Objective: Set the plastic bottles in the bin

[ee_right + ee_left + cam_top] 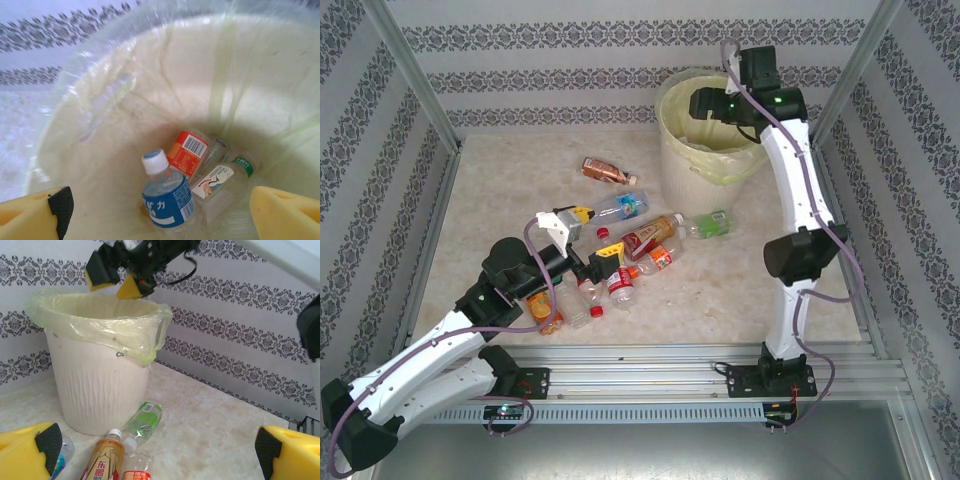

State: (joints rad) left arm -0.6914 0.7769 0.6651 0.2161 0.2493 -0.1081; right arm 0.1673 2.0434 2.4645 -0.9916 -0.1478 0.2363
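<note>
Your right tool [116, 282] spread wide above the bin [710, 165] at far right, three bottles [167, 200] lying inside beneath it, your left tool [588, 235] wide and empty, loose bottles [645, 238] just beside it on the desk [720, 290]

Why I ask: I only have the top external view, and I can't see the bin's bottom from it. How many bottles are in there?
Observer: Three. A blue-label bottle, a red-label bottle and a green-cap bottle lie at the bottom of the bin.
Operator: Is the right gripper holding anything?
Observer: No. The right gripper is open, pads wide apart, nothing between them.
</note>
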